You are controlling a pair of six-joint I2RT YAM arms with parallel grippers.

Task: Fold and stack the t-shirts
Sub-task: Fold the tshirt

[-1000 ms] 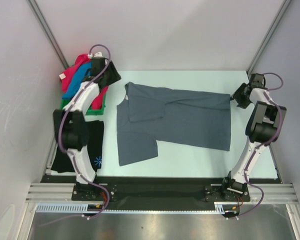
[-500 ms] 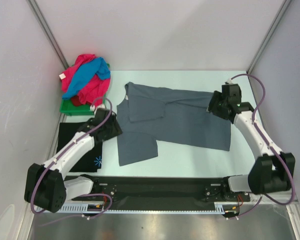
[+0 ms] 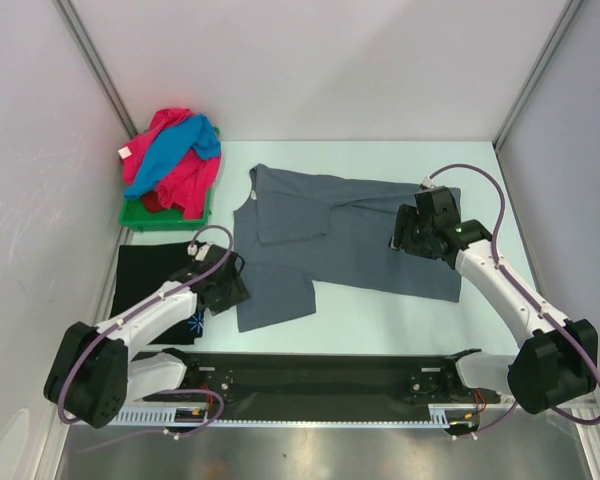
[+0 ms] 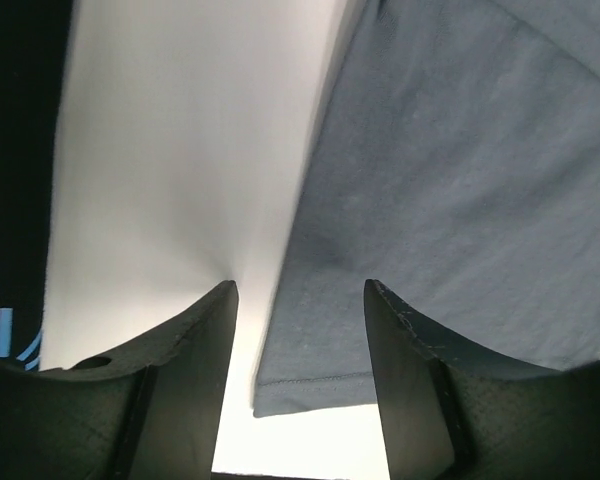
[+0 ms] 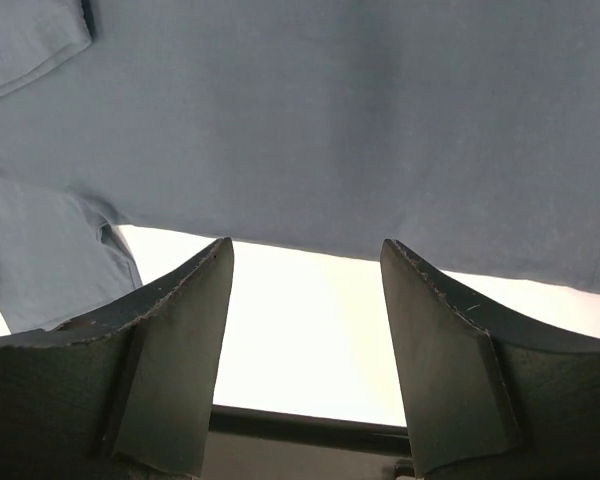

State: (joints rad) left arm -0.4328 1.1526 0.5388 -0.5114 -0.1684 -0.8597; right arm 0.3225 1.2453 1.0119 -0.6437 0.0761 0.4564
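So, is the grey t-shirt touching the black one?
Apart. The left wrist view shows a bare strip of table running between the black t-shirt on the left and the grey t-shirt on the right.

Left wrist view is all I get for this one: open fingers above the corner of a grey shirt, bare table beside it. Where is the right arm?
Observer: The right gripper is over the right part of the same grey t-shirt, jaws open, holding nothing.
Operator: And the dark strip at my left edge?
Observer: That is a black t-shirt lying flat, left of the grey one, with a small blue-white print near its corner.
Operator: Any more shirts waiting?
Observer: Yes, pink and blue t-shirts are heaped on a green tray in the far left corner.
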